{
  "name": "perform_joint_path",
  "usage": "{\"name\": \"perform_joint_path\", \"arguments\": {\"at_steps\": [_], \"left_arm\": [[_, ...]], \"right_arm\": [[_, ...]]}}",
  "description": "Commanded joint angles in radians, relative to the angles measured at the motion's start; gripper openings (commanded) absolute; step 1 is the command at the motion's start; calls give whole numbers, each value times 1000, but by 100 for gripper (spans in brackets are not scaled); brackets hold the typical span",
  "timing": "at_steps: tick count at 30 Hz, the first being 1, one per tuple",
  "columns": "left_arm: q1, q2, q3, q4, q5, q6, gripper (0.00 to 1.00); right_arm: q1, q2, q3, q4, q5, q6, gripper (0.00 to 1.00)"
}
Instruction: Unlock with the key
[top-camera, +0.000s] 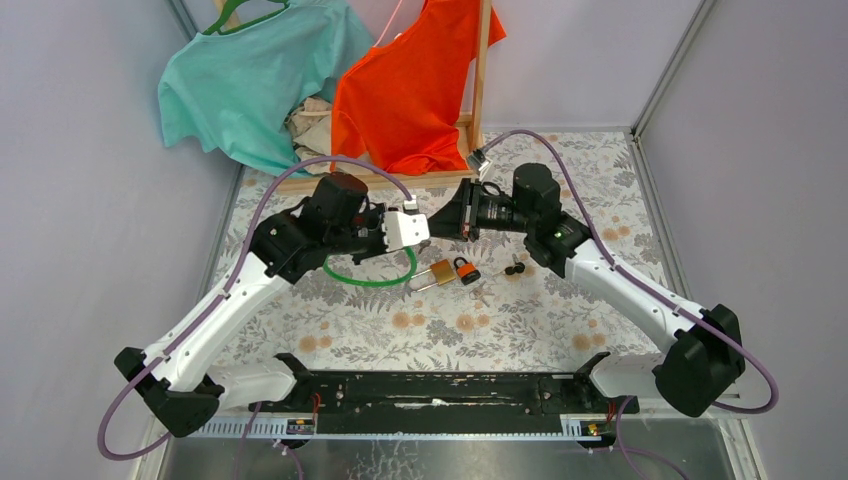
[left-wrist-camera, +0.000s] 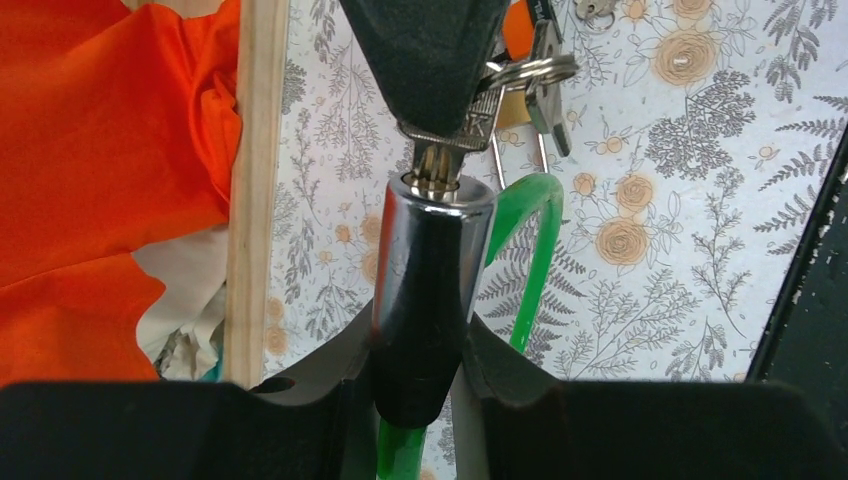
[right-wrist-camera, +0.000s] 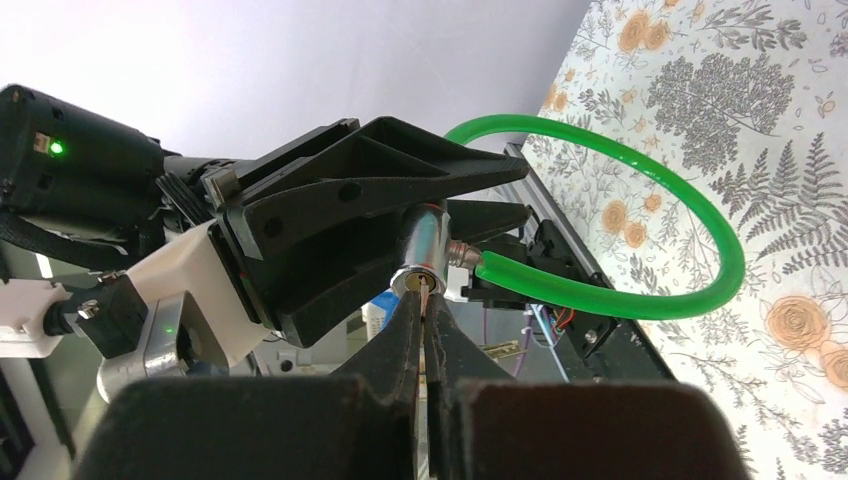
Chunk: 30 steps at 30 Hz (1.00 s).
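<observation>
My left gripper (left-wrist-camera: 420, 370) is shut on the chrome barrel of a cable lock (left-wrist-camera: 430, 270), and the lock's green cable (left-wrist-camera: 535, 250) loops away beneath it. A silver key (left-wrist-camera: 440, 165) sits in the keyhole at the barrel's end. My right gripper (right-wrist-camera: 427, 318) is shut on that key (right-wrist-camera: 429, 300), with its fingertips right against the lock face (right-wrist-camera: 418, 282). A key ring (left-wrist-camera: 535, 70) with spare keys dangles beside the right fingers. From above, both grippers (top-camera: 425, 232) (top-camera: 446, 222) meet nose to nose over the table, and the green cable (top-camera: 370, 281) hangs below them.
A brass padlock (top-camera: 440, 272) and an orange padlock (top-camera: 465, 270) lie on the floral cloth just in front of the grippers, with small black keys (top-camera: 515, 268) to their right. A wooden rack (top-camera: 478, 80) with an orange shirt (top-camera: 410, 80) and a teal shirt (top-camera: 250, 80) stands behind.
</observation>
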Motion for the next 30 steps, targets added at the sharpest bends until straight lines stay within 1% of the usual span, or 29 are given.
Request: {"name": "perform_joint_path", "arguments": {"at_steps": [1, 4, 6, 10, 12, 18, 24, 27, 30], "left_arm": [[-7, -22, 24, 247, -48, -24, 0], [-9, -21, 36, 250, -50, -22, 0], [-18, -26, 31, 269, -77, -11, 0], [-50, -47, -20, 334, -177, 66, 0], [-76, -58, -53, 374, -250, 105, 0], [-108, -69, -102, 459, -372, 192, 0], [-111, -86, -135, 500, -393, 219, 0], [-112, -93, -144, 518, -399, 230, 0], [-120, -111, -195, 603, -450, 288, 0]], "right_arm": [[11, 4, 1, 4, -79, 84, 0], [2, 2, -4, 29, -79, 127, 0], [-2, 4, -2, 41, -81, 149, 0], [-7, 16, -4, 74, -86, 205, 0], [-14, 23, -15, 113, -94, 244, 0], [-35, 32, -56, 243, -104, 369, 0], [-54, 11, -72, 254, -95, 405, 0], [-61, 4, -84, 289, -100, 431, 0], [-63, -1, -86, 313, -102, 454, 0]]}}
